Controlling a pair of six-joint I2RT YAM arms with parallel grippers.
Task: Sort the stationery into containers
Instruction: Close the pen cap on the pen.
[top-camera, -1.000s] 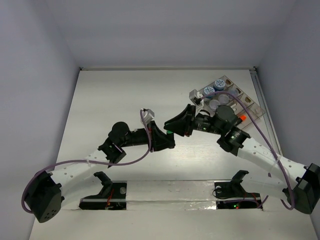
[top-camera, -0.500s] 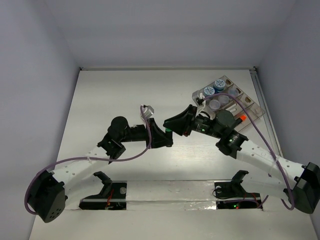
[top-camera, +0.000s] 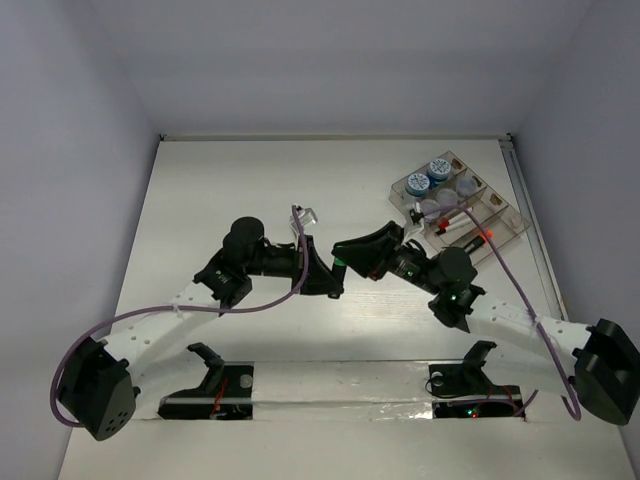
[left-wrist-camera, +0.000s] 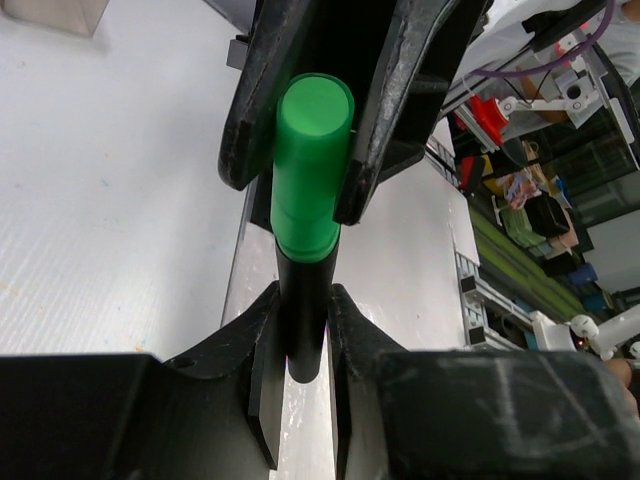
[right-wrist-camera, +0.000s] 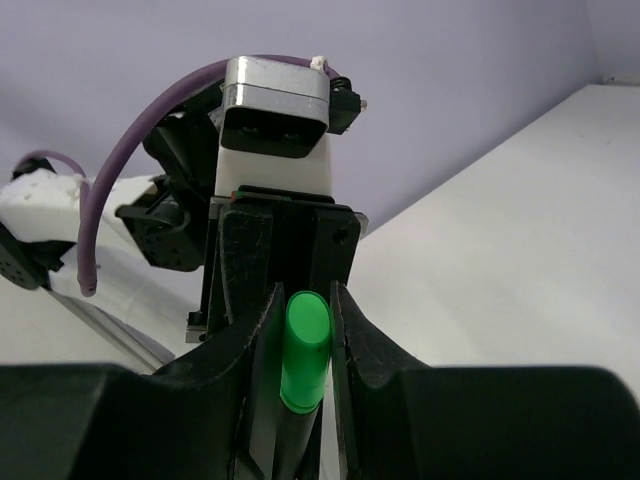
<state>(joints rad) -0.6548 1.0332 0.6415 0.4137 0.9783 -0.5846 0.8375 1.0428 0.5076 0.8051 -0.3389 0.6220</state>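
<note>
The white surface (top-camera: 220, 200) carries the whole job, and from overhead the only stationery I can see outside a container is the piece held in the air between the 2 arms. The left arm (top-camera: 170, 315) and the right arm (top-camera: 510, 315) reach in from their own sides and meet tip to tip near the middle of the surface, well apart from the clear tray (top-camera: 510, 210) at the far right.

That tray looks mostly filled. 2 blue-lidded pots (top-camera: 418, 181) sit side by side in its far compartments, paler pots (top-camera: 462, 186) lie just beside them, and thin pens (top-camera: 455, 222) rest in the nearer slots, 1 with a red end showing. A small orange spot sits at the tray's near right, too small to name.

The left fingers (left-wrist-camera: 255, 340) pinch the black barrel of the green highlighter (left-wrist-camera: 310, 170), which stands out straight ahead of them. The right fingers (right-wrist-camera: 255, 340) flank its green cap on both sides, very close. I cannot tell whether they press on it or only bracket it.

My reading is that the sort is near its end and this is a hand-over in mid-air, with the right arm being the 1 nearer the tray. What seems left is passing this highlighter across, carrying it over and setting it in a free compartment. The second highlighter is not clearly visible from here.
</note>
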